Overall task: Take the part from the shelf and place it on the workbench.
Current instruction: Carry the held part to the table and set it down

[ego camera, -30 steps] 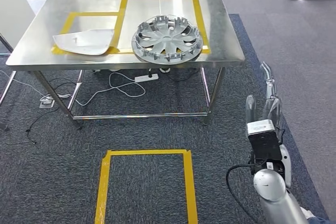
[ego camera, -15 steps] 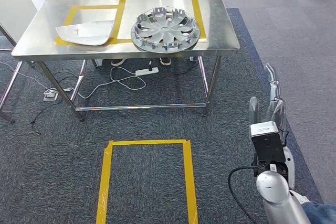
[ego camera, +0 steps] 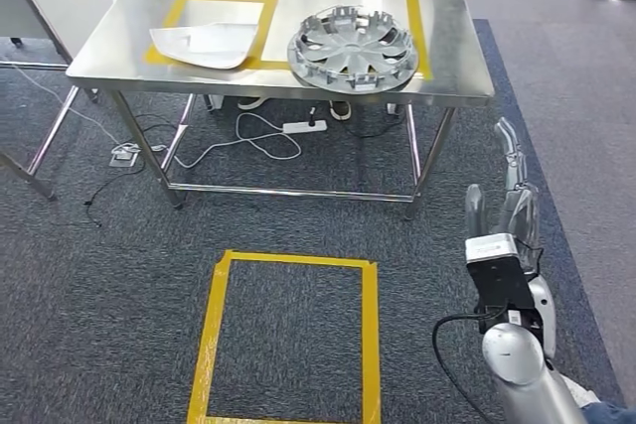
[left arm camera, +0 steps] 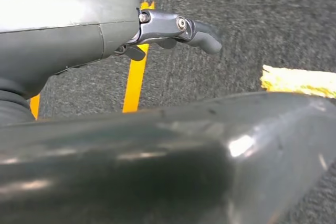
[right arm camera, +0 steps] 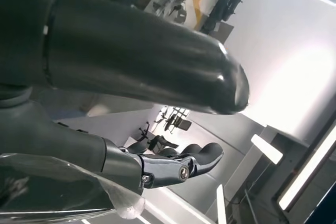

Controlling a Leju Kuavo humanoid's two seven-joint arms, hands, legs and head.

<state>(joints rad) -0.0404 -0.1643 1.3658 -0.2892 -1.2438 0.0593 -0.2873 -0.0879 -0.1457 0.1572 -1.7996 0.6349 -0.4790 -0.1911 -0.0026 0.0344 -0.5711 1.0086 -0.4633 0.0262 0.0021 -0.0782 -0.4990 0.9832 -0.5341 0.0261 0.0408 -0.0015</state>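
From my remote seat I see the hubcap, a silver spoked wheel cover, lying flat on the steel bench, well ahead of my right robot hand and off to its left. It sits inside the larger yellow tape frame marked on the bench top, its near rim close to the bench's front edge. Further left on the same bench, in the smaller taped frame, lies a pale flat panel, apart from the hubcap.

The right robot hand hangs low beside the bench's near right leg, over the dark carpet. Its fingers are straight and spread a little, pointing forward, and it grasps nothing; it is released. In the right wrist view the right robot hand's thumb and dark fingers stretch out straight, with nothing between them.

The left robot hand appears in its own wrist view above the carpet and a strip of yellow tape; one finger reaches out straight, but I cannot tell from that view whether the whole hand is released or clenched.

On the carpet to the left of the right robot hand lies a yellow tape square. Under the bench a white power strip and loose cables trail across the floor.
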